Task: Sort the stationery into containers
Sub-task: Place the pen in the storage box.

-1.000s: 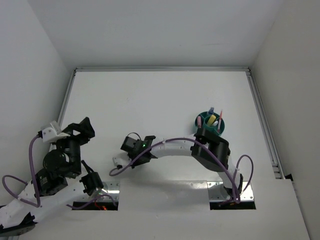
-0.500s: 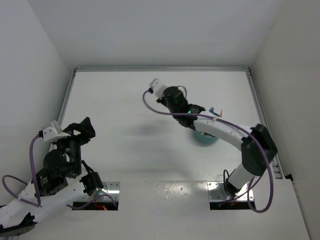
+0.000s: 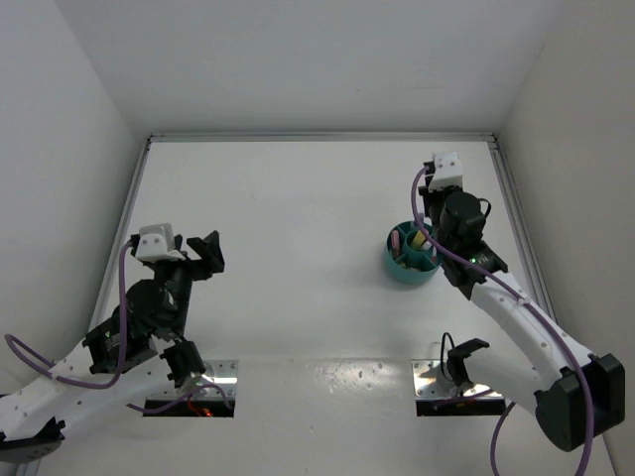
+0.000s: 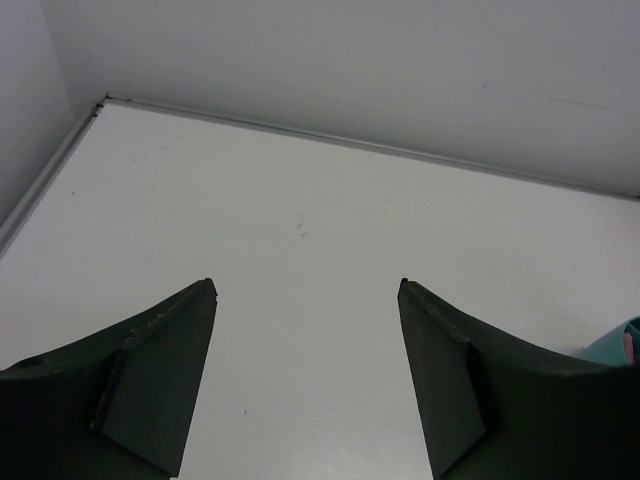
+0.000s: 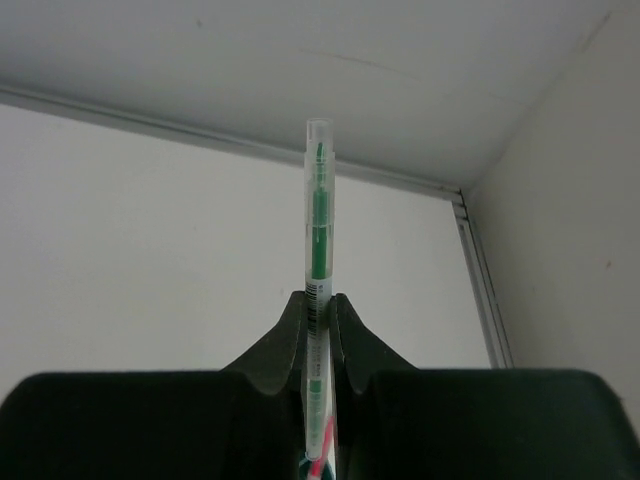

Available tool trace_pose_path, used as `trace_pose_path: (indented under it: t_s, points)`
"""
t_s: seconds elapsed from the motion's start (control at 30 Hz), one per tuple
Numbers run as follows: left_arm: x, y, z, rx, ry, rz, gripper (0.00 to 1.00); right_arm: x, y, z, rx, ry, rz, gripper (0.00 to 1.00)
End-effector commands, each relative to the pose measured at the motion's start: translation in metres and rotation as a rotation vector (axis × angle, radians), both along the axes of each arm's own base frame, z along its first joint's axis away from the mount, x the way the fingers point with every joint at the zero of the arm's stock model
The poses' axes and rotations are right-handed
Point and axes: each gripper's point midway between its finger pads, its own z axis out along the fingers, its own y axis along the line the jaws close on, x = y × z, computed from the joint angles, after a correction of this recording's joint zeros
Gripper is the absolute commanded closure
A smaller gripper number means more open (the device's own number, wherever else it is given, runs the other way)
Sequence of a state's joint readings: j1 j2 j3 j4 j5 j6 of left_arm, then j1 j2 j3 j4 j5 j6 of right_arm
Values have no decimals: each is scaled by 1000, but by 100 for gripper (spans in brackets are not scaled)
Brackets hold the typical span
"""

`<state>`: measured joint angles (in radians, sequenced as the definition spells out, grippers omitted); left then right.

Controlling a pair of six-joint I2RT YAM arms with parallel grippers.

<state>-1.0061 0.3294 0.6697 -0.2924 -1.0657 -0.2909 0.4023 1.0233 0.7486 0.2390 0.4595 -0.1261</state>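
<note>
The white desk (image 3: pixel 298 218) lay beneath me, and the teal cup (image 3: pixel 406 274) stood on its right half with a yellow marker (image 3: pixel 420 239) inside. My left pincer (image 4: pixel 305 290) hung spread wide, well apart from the cup. My right pincer (image 5: pixel 318 300), just beside the cup, pinched the thin green pen (image 5: pixel 319 210), which stuck out past my fingertips.

1. The top camera looks down from high at the near side over the whole table (image 3: pixel 298 198).
2. The left wrist camera sits low behind the left gripper (image 4: pixel 306 285), facing far; the cup (image 4: pixel 612 347) at its right edge shows overhead too.
3. The right wrist camera looks past the right gripper (image 5: pixel 318 300) at the far right corner, also seen overhead.
</note>
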Motion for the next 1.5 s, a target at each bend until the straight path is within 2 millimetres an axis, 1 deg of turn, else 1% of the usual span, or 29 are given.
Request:
trace_pose_path:
  t_s: [0.0, 0.03, 0.07, 0.1, 0.17, 0.23, 0.3, 0.4, 0.47, 0.5, 0.53, 0.6, 0.67, 0.7, 0.8, 0.83, 0.9, 0.97, 1.03, 1.07, 1.1, 1.13, 1.23, 1.27, 1.33, 1.37, 1.4, 1.43, 1.47]
  points:
    - [5, -19, 3, 21, -6, -74, 21, -6, -15, -20, 70, 5, -31, 100]
    - [6, -21, 1, 33, 2, -74, 21, -9, -20, -32, 75, 24, -43, 100]
    - [6, -23, 1, 33, 1, -88, 21, -9, -29, -26, 112, 1, -79, 100]
    - [7, -27, 0, 41, 6, -99, 21, -10, -35, -31, 130, 2, -105, 100]
    - [7, -27, 0, 41, 6, -99, 21, -10, -45, -41, 175, 5, -142, 100]
    - [5, -24, 3, 25, -6, -99, 21, -12, -46, -59, 200, 35, -129, 100]
    - [4, -24, 4, 18, -12, -108, 21, -11, -52, -60, 244, 30, -148, 100]
    - [4, -24, 4, 17, -12, -108, 21, -14, -52, -70, 295, 65, -135, 100]
    - [3, -25, 4, 18, -12, -117, 21, -16, -47, -81, 325, 103, -113, 100]
    - [4, -27, 3, 25, -7, -117, 21, -16, -40, -81, 342, 110, -77, 100]
    - [4, -27, 3, 25, -7, -117, 21, -17, -40, -87, 360, 122, -75, 100]
    - [4, -27, 3, 25, -7, -117, 21, -16, -31, -99, 377, 167, -43, 100]
    - [4, -27, 3, 25, -7, -117, 21, -17, -31, -107, 379, 190, -34, 100]
    - [4, -27, 3, 25, -7, -117, 21, -18, -32, -112, 380, 202, -32, 100]
    - [5, -25, 3, 25, -6, -108, 21, -18, -35, -112, 381, 200, -41, 100]
    - [5, -25, 3, 25, -6, -108, 21, -19, -39, -119, 379, 216, -55, 100]
    - [5, -25, 3, 25, -6, -108, 21, -20, -44, -121, 379, 222, -69, 100]
    - [5, -25, 3, 25, -6, -108, 21, -19, -48, -130, 384, 250, -75, 100]
    - [5, -25, 3, 25, -6, -108, 21, -22, -47, -139, 398, 289, -65, 100]
    - [5, -25, 3, 25, -6, -108, 21, -22, -48, -139, 402, 290, -66, 100]
    - [5, -25, 3, 25, -6, -108, 21, -23, -45, -145, 404, 315, -51, 100]
    - [4, -24, 4, 18, -12, -108, 21, -22, -49, -148, 405, 322, -63, 100]
    - [4, -24, 4, 17, -12, -108, 21, -24, -44, -150, 416, 339, -33, 100]
    - [4, -24, 4, 17, -12, -108, 21, -25, -48, -154, 417, 346, -45, 100]
    - [4, -24, 4, 17, -12, -108, 21, -28, -48, -158, 424, 358, -36, 100]
    - [4, -24, 4, 17, -12, -108, 21, -28, -46, -158, 426, 360, -27, 100]
    - [4, -24, 4, 17, -12, -108, 21, -28, -49, -158, 428, 358, -36, 100]
    - [4, -24, 4, 17, -12, -108, 21, -28, -48, -158, 430, 360, -27, 96]
    - [4, -24, 4, 17, -12, -108, 21, -27, -51, -158, 431, 358, -36, 95]
